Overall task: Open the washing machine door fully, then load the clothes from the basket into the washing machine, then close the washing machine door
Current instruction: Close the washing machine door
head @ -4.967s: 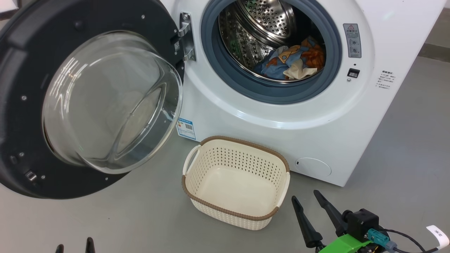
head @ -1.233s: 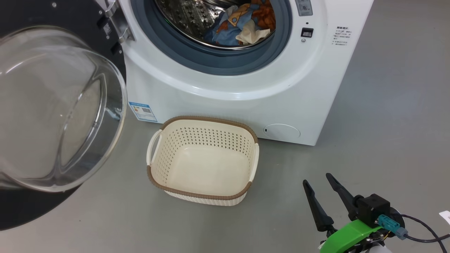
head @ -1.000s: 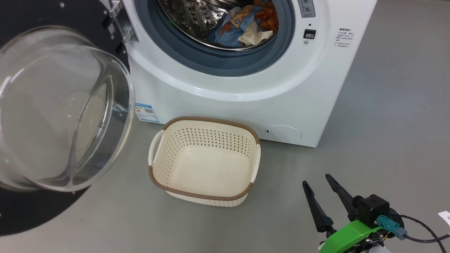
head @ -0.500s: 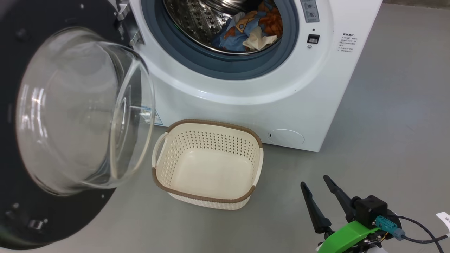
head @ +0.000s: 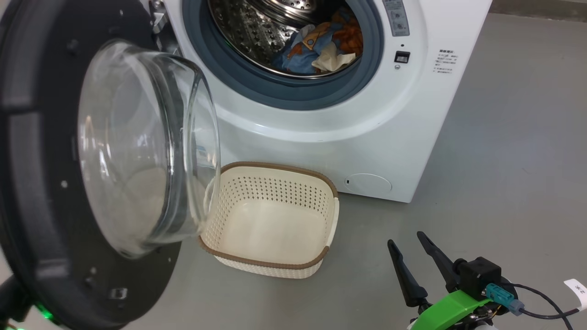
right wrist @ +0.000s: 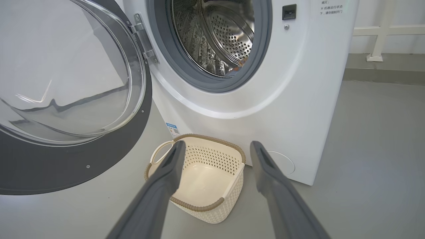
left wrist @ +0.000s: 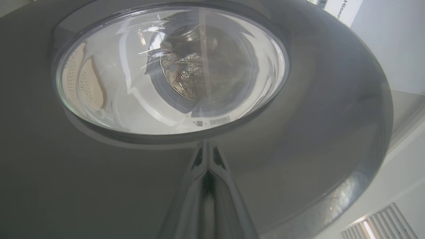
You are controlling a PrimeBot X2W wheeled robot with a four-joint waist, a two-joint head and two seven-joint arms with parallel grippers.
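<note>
Clothes (head: 316, 48) sit inside the washing machine (head: 367, 137); basket (head: 266, 271) empty. Left gripper (left wrist: 206, 149), pinched on nothing, tips at the outside of the half-open washing machine door (head: 27, 183), likely to push it closed. Right gripper (head: 405, 239) splayed, empty, parked clear.

The left hand (left wrist: 206, 151) has fingers pressed together, while the right hand (head: 404, 238) hovers, fingers spread apart.
</note>
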